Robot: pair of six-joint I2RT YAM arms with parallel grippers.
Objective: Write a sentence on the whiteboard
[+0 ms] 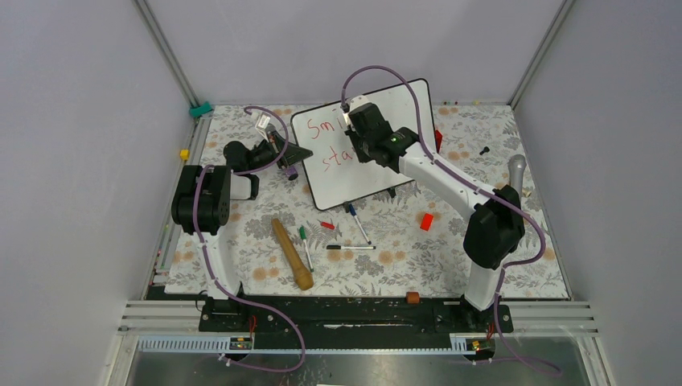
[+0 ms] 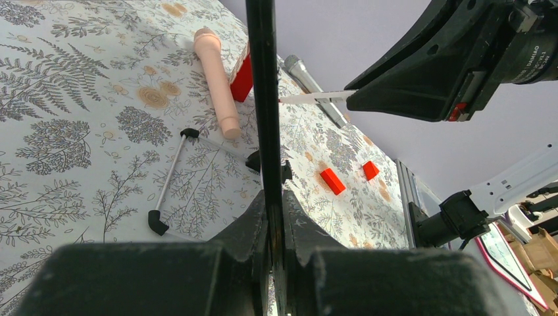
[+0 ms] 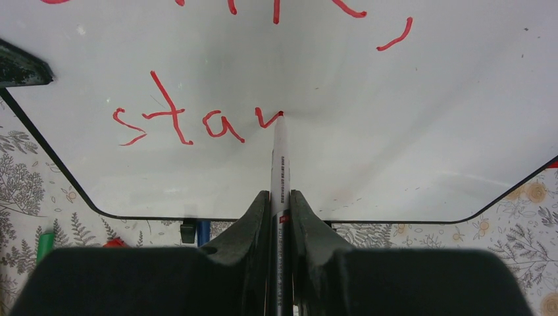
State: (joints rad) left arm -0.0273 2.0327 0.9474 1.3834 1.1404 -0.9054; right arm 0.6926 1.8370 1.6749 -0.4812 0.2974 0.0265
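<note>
1. The left jaws, left of centre in the top view, are clenched on the thin black frame of the whiteboard [image 1: 366, 183] at its left edge. That grip should be firm, so the board does not slide under the pen's push.
2. The board sits at the upper middle of the counter [image 1: 241, 269]. The sentence [image 3: 176, 125] reads "sta" on its lower line, with the next letter begun. Parts of the upper line show at the top of the right wrist view.
3. The right jaws grasp a red marker [image 3: 279, 155], whose tip touches the board at the end of that half-made letter. I judge the stroke goes best with light, even pressure, carried rightward on the same baseline. Bare board lies to the right, so there is room.
4. Nothing lies on the board in the pen's path. In the top view the right arm [image 1: 450, 183] hides only the right-hand end of the writing.
5. Below the board in the top view lie a wooden pin [image 1: 291, 253], a green pen [image 1: 303, 235], a blue pen [image 1: 355, 215] and a red block [image 1: 426, 221]. All are on the counter in front of the board and none hinders the stroke.
</note>
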